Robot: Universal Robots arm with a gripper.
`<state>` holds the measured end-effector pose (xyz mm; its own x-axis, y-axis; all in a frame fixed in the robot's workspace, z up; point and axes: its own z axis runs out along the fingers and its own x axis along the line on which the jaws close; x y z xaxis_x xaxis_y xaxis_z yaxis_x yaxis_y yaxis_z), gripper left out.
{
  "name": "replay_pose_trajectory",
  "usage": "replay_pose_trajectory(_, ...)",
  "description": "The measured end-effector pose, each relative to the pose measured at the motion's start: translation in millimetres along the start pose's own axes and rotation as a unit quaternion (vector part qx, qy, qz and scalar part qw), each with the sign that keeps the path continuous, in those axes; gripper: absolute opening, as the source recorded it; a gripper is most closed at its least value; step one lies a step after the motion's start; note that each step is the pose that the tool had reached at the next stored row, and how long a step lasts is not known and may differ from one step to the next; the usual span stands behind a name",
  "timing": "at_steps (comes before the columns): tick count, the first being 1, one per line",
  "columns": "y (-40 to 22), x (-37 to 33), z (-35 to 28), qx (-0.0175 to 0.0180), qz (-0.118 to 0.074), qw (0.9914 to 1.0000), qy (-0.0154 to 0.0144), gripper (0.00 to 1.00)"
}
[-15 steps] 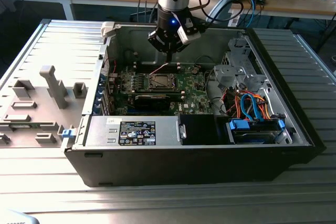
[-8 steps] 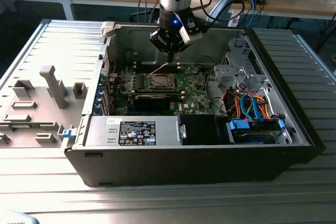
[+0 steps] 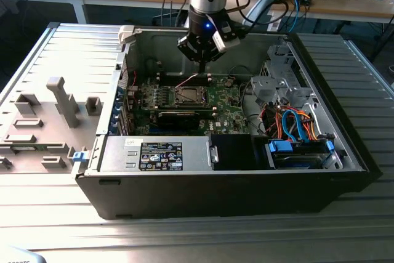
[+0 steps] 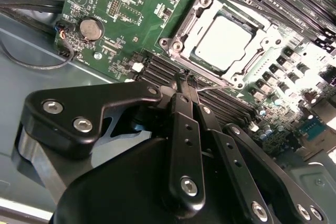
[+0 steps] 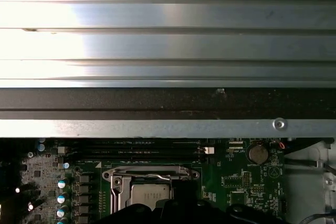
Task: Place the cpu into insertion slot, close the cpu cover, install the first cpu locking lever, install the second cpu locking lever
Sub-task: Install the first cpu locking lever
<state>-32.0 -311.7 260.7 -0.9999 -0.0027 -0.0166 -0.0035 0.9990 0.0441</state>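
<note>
Hovering above insertion slot (image 4: 226, 43), gripper (image 4: 185, 77) with fingers pressed together, holding nothing. Seated inside: cpu (image 4: 223, 40), under lowered cpu cover (image 4: 184, 27).

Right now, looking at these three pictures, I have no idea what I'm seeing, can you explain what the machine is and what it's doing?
It is a robot arm working inside an opened desktop computer case. The exterior view comes from a camera standing off the arm. The two wrist views come from cameras riding on the arm itself. The black gripper hangs over the green motherboard with its fingers pressed together, holding nothing. Just beyond its tip is the insertion slot. The cpu, a flat silver-grey square, already sits in it, with the cpu cover, a thin metal frame, lying closed around it. The first wrist view also shows the ridged metal of the table top.
</note>
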Motion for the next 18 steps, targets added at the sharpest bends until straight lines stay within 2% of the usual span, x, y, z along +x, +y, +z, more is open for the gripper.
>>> replay_pose_trajectory(18, 0.0, -11.2, 0.2, 0.0000, 0.000, 1.00000, 0.0000, 0.11)
